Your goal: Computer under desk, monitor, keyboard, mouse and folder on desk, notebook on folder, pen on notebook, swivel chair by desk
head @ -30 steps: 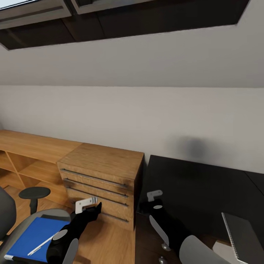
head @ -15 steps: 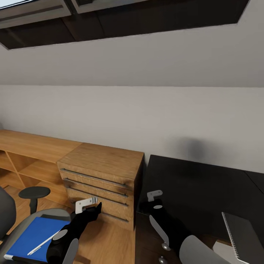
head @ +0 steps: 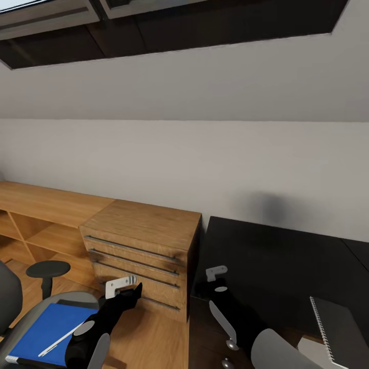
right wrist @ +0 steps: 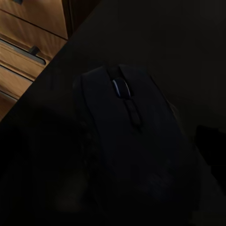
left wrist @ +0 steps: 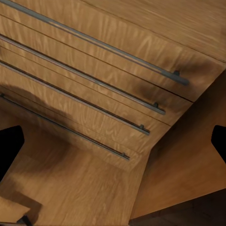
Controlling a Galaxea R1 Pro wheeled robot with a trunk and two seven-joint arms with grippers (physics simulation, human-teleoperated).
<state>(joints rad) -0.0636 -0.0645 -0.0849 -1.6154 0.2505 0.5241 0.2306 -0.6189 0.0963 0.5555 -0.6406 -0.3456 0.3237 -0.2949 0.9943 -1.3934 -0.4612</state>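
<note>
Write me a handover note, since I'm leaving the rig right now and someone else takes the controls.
Left gripper: open, empty, facing the wooden chest of drawers.
Right gripper: over the mouse on the desk; grip unclear.
Folder lies on the swivel chair, pen on it; notebook on the desk.
Done: mouse on desk.
Left: folder beside mouse, notebook then pen stacked, chair beside desk.
</note>
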